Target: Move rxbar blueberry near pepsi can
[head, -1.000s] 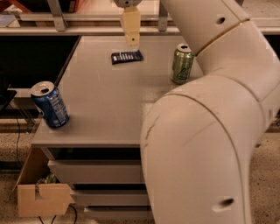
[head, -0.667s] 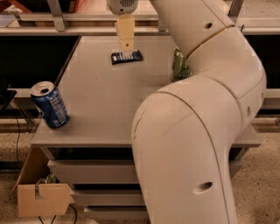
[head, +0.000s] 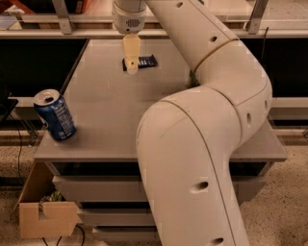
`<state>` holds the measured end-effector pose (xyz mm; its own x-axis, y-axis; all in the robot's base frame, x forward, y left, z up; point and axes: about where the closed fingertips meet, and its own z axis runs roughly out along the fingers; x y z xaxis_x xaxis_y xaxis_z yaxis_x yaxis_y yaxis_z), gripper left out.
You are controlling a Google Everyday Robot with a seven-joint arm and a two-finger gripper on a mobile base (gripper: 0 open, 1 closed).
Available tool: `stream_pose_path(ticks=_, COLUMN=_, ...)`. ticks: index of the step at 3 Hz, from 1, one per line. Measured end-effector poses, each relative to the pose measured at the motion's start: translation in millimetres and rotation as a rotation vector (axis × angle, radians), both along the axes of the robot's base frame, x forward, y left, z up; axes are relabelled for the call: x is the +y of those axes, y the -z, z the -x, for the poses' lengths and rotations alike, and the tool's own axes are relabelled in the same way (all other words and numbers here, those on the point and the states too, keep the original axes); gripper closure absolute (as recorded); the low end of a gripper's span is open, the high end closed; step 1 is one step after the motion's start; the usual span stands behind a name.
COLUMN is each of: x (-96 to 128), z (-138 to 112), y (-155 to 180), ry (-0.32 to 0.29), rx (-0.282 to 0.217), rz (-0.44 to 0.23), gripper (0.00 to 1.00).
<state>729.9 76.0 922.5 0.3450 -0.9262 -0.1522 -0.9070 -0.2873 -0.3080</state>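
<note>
My end effector (head: 131, 65) hangs at the left end of the rxbar blueberry (head: 147, 61), far side of the bench (head: 110, 120), grip state can't tell, w/ the pepsi can (head: 54, 115) well apart at the front-left corner.

The gripper (head: 130, 69) hung over the far part of a grey table (head: 106, 115). Below the gripper and nearer the camera, shallow grey drawers (head: 96, 187) sat under the tabletop. Well below it, at the view's left, a cardboard box (head: 43, 218) stood on a speckled floor (head: 284, 206). Just behind the gripper ran a pale ledge (head: 72, 33) with metal struts (head: 61, 14), and dark recesses lay beneath it on either side.
</note>
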Motion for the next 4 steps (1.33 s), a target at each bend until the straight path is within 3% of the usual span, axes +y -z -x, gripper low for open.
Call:
stream_pose_path(ticks=2, x=7.4, z=-16.8, y=11.7, ry=-0.007, rx=-0.019, rz=-0.001, gripper=0.0)
stream_pose_path(ticks=4, x=-11.8, z=-37.0, y=54.9, ry=0.042, rx=0.05, rz=0.029, gripper=0.0)
